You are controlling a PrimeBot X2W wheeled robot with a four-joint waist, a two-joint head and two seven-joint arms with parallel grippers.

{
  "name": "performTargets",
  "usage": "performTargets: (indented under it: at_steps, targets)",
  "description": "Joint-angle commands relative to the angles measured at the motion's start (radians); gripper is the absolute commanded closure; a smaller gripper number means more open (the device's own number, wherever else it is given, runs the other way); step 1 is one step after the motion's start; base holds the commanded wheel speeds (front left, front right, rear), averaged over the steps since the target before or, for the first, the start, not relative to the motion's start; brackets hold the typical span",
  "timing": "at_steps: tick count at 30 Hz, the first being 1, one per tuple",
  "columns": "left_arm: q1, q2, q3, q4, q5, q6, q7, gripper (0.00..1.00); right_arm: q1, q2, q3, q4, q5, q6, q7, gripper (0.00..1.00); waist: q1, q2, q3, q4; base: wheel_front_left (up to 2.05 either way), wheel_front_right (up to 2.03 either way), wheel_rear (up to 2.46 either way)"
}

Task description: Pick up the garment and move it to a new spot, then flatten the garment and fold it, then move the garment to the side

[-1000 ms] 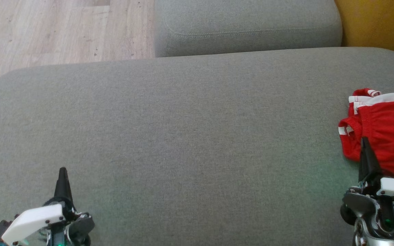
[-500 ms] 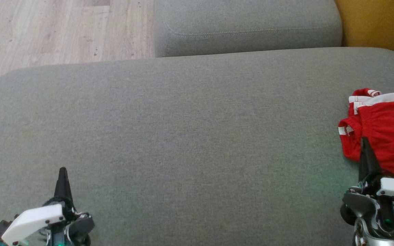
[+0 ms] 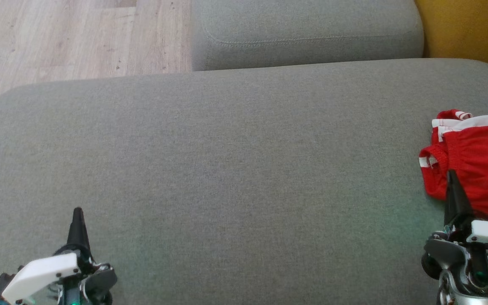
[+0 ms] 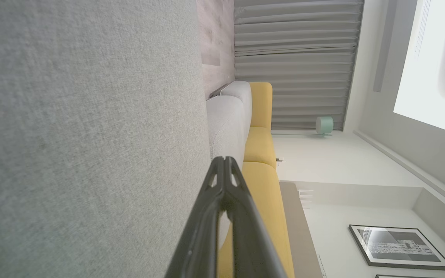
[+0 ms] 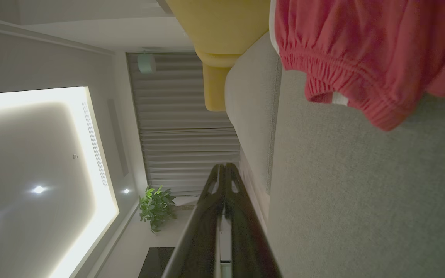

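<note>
Both closed, seemingly empty: left fingers (image 3: 77, 226), right fingers (image 3: 454, 195).

grey sofa (image 3: 227, 169), wood floor (image 3: 57, 38), curtains (image 4: 296, 58) in bg

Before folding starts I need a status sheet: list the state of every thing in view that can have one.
red garment: crumpled, lying loose on the grey cushion, not held.
left gripper: shut, empty.
right gripper: shut, empty, beside the red garment.
</note>
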Motion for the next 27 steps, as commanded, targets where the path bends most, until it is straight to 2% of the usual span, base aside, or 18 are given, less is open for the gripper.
performTargets:
  at_steps: [1, 27]
  targets:
    - [-0.05, 0.007, 0.041, -0.037, -0.006, -0.007, 0.007, 1.0, -0.018, -0.005, 0.02, -0.041, 0.007, -0.001, 0.006, 1.0, 0.0, 0.0, 0.0, 0.0, 0.0, 0.0, 0.0]
    - [-0.05, 0.007, 0.041, -0.037, -0.006, -0.007, 0.007, 1.0, -0.018, -0.005, 0.02, -0.041, 0.007, -0.001, 0.006, 1.0, 0.0, 0.0, 0.0, 0.0, 0.0, 0.0, 0.0]
